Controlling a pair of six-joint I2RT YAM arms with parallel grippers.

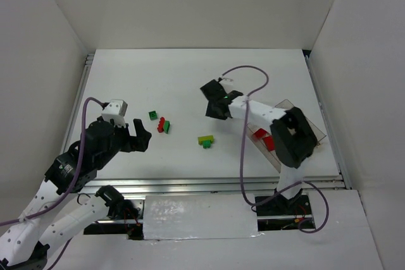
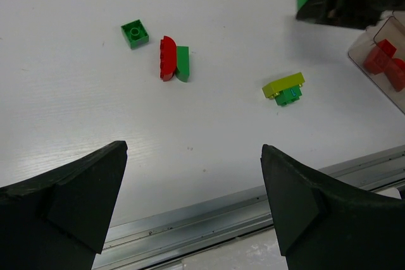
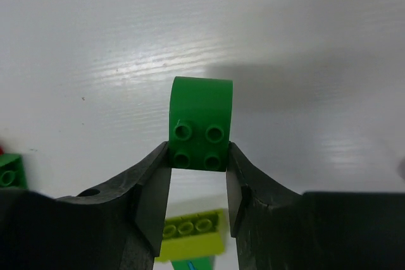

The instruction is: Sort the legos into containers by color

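Observation:
My right gripper [image 3: 198, 156] is shut on a green lego [image 3: 200, 118], one fingertip pressed against each side, just above the white table. From above, that gripper [image 1: 212, 100] sits mid-table, left of the clear container [image 1: 316, 132], which has red legos [image 1: 264, 138] in it. Loose on the table lie a small green lego [image 2: 135, 33], a red lego [image 2: 167, 58] touching a dark green one [image 2: 183, 63], and a yellow-green lego [image 2: 283, 85] on top of a green one. My left gripper [image 2: 193, 156] hangs open and empty near the front edge, short of these bricks.
A metal rail [image 2: 209, 219] runs along the table's near edge under my left gripper. White walls [image 1: 57, 42] close in the table on three sides. The right arm's purple cable [image 1: 243, 156] loops over the table beside the container.

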